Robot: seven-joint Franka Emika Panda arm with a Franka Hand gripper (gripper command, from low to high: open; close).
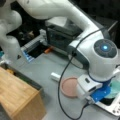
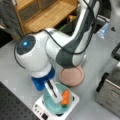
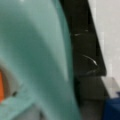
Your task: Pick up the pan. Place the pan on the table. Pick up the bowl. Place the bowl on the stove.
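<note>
The light-teal bowl sits on the white stove at a front view's bottom, with an orange piece inside it. My gripper reaches down over the bowl's rim, one finger inside it, shut on the bowl. The wrist view is filled by the bowl's wall with the stove's black top beside it. The pinkish-brown pan lies flat on the grey table next to the stove, its white handle pointing away. The pan also lies just behind the bowl.
A light wooden box stands on a front view's bottom left. The steel toaster oven is close to the stove on a front view's right. A black cable hangs from the arm beside the pan.
</note>
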